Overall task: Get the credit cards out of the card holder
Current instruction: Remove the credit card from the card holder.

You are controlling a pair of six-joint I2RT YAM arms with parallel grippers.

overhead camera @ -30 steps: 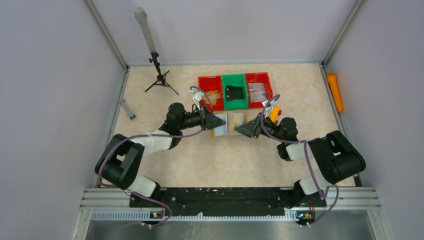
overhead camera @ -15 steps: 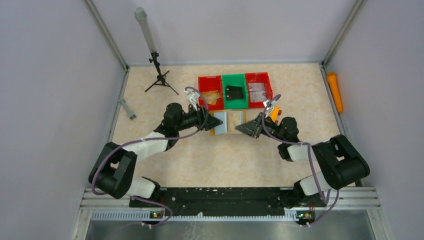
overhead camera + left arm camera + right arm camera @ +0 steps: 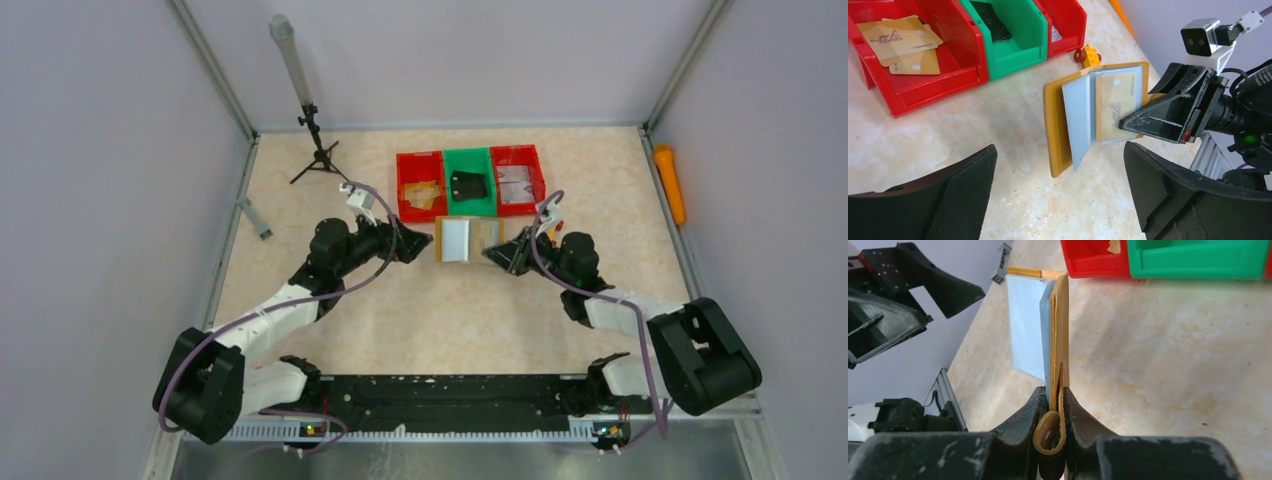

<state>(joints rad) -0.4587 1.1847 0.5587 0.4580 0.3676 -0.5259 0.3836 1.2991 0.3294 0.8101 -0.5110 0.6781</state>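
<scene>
The card holder [image 3: 465, 240] is held open by its right edge, clamped in the tightly closed right gripper [image 3: 495, 254]. One credit card [image 3: 1117, 102] is seen tucked in the right half, its long axis running away from the arms' bases. The left gripper [image 3: 418, 246], spread wide and empty, is stationed just left of the holder and apart from it. From there the card must be reached past the raised grey flap [image 3: 1078, 120].

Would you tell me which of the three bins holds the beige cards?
The red bin at the row's left end: credit cards lie inside. The green bin holds a black object, the other red bin something pale grey.
</scene>
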